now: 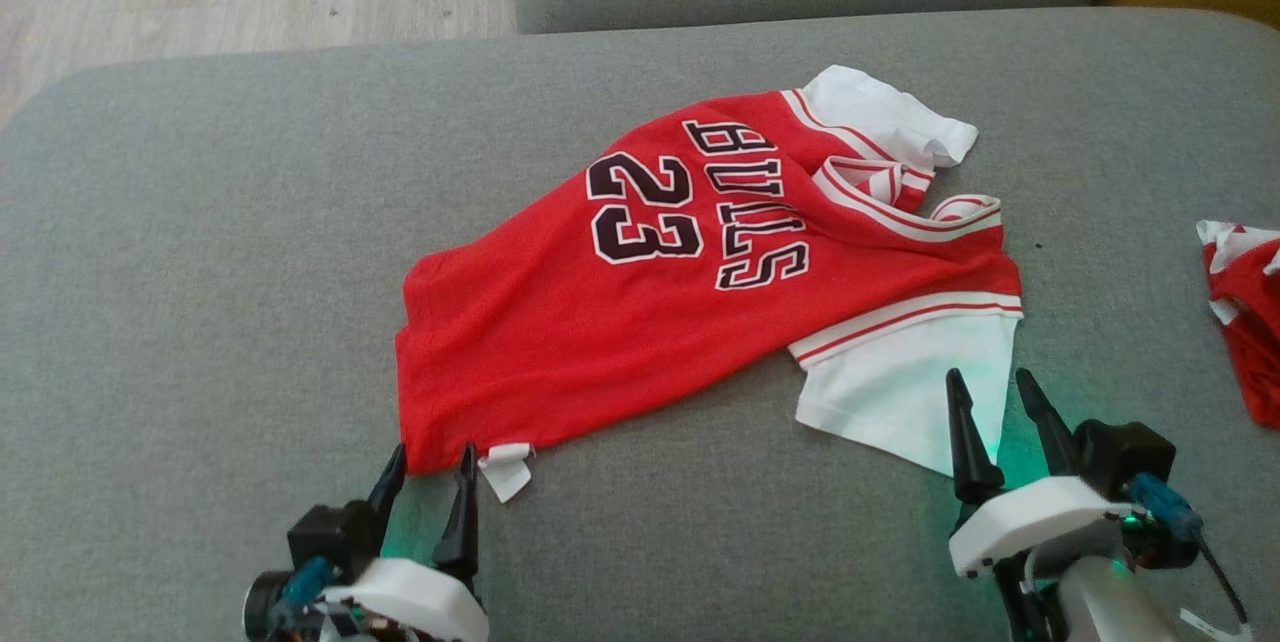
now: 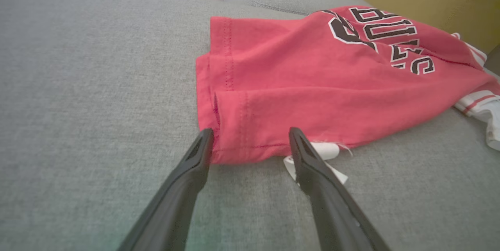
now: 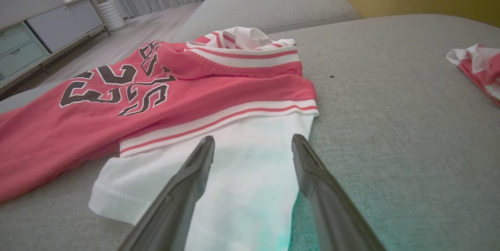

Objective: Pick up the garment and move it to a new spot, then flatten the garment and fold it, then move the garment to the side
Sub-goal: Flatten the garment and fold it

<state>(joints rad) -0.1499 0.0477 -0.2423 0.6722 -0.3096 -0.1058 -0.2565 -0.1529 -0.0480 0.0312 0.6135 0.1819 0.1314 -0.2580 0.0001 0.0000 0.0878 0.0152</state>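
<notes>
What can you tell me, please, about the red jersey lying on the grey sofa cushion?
The red knit-fabric jersey lies rumpled, print side up, on the grey fabric cushion. It bears black, white-edged "BULLS" and "23", white sleeves and red-and-white striped trim. A white tag pokes out at its hem. The open left gripper brackets its hem corner; the open right gripper hovers over one white sleeve.

Head view sits high over the near edge of the sofa cushion (image 1: 200,222), facing forward and down, whole jersey (image 1: 600,322) in frame. Left wrist view is low and close at the red hem corner (image 2: 234,141). Right wrist view is low over the white sleeve (image 3: 250,157). All three share the jersey.
</notes>
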